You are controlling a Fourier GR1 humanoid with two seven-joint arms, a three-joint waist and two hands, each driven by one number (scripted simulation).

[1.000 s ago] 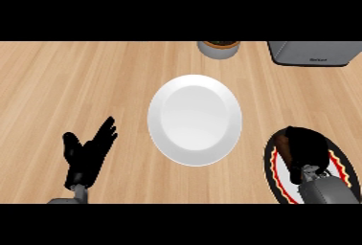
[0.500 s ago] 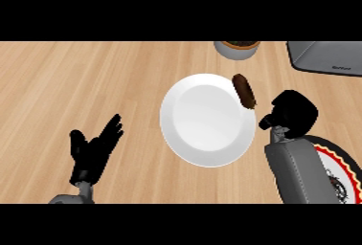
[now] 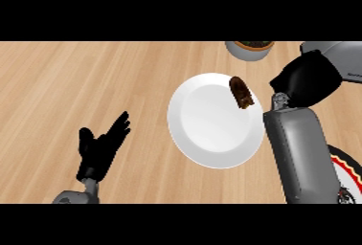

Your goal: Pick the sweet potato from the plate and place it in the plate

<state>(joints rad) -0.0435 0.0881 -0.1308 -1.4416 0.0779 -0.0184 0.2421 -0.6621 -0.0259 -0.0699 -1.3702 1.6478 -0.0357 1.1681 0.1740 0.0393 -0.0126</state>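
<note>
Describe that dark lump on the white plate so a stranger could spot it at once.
Find the large white plate in the middle of the wooden counter. On its upper right rim lies the sweet potato, just left of the robot's right hand. It is small, elongated and dark brown, the only thing on that plate.
</note>
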